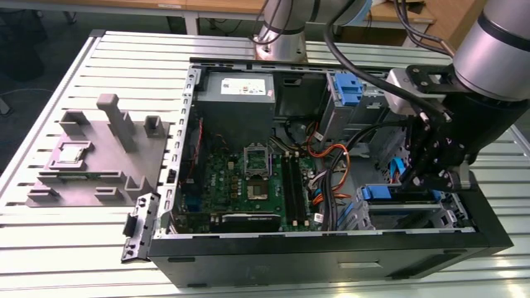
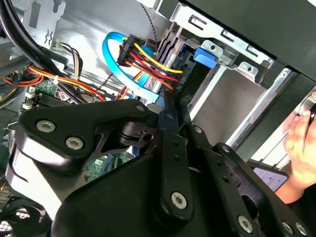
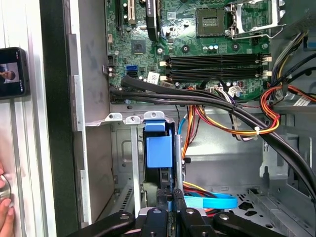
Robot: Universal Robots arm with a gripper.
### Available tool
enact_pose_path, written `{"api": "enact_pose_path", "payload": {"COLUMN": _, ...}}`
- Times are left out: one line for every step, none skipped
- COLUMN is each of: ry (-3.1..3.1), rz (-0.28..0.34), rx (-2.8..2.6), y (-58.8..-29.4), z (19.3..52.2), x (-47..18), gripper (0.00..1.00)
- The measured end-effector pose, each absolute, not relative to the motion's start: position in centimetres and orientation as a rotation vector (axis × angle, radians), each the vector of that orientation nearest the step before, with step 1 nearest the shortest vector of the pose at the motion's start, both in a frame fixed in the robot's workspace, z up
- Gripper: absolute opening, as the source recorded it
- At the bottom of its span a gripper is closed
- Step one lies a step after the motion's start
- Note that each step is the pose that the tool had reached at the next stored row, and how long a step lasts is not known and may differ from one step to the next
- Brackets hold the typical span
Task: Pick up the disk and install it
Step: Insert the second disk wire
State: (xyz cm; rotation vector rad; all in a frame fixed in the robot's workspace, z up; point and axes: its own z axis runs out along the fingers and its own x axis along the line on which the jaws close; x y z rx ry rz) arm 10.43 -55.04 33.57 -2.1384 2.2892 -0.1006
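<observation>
1 open computer case (image 1: 331,245) | 1 motherboard (image 1: 248,186) | 1 grey power-supply box (image 1: 238,93) | 1 grey fixture block (image 1: 95,155) on desk (image 1: 66,248) | 1 robot arm (image 1: 497,56) | 1 phone (image 3: 12,72) | 1 hand (image 2: 301,140)

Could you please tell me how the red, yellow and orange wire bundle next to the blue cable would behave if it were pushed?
Probably floppy: in the second wrist view the wire bundle runs in a loose curve, so it should bend aside rather than resist. Its strands meet at one black connector, so they would likely shift together and stay tethered at that end. Thin wires suggest it is light.
</observation>
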Motion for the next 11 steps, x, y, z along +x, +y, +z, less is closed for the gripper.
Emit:
{"api": "enact_pose_path", "payload": {"ry": 2.293, "rz": -0.101, "rx": -2.134, "y": -55.04, "z": 33.54, "x": 10.43, "gripper": 0.16}}
{"api": "enact_pose_path", "payload": {"ry": 2.296, "rz": -0.101, "rx": -2.132, "y": -55.04, "z": 33.51, "x": 10.42, "gripper": 0.16}}
{"api": "enact_pose_path", "payload": {"ry": 2.298, "rz": -0.101, "rx": -2.129, "y": -55.04, "z": 33.48, "x": 10.43, "gripper": 0.16}}
{"api": "enact_pose_path", "payload": {"ry": 2.299, "rz": -0.101, "rx": -2.128, "y": -55.04, "z": 33.48, "x": 10.43, "gripper": 0.16}}
{"api": "enact_pose_path", "payload": {"ry": 2.300, "rz": -0.100, "rx": -2.127, "y": -55.04, "z": 33.47, "x": 10.43, "gripper": 0.16}}
{"api": "enact_pose_path", "payload": {"ry": 2.301, "rz": -0.100, "rx": -2.126, "y": -55.03, "z": 33.45, "x": 10.43, "gripper": 0.16}}
{"api": "enact_pose_path", "payload": {"ry": 2.301, "rz": -0.100, "rx": -2.126, "y": -55.02, "z": 33.45, "x": 10.43, "gripper": 0.16}}
{"api": "enact_pose_path", "payload": {"ry": 2.301, "rz": -0.100, "rx": -2.126, "y": -55.02, "z": 33.45, "x": 10.43, "gripper": 0.16}}
{"api": "enact_pose_path", "payload": {"ry": 2.301, "rz": -0.100, "rx": -2.126, "y": -55.02, "z": 33.46, "x": 10.43, "gripper": 0.16}}
{"api": "enact_pose_path", "payload": {"ry": 2.301, "rz": -0.100, "rx": -2.125, "y": -55.02, "z": 33.47, "x": 10.43, "gripper": 0.16}}
{"api": "enact_pose_path", "payload": {"ry": 2.301, "rz": -0.100, "rx": -2.125, "y": -55.02, "z": 33.51, "x": 10.43, "gripper": 0.16}}
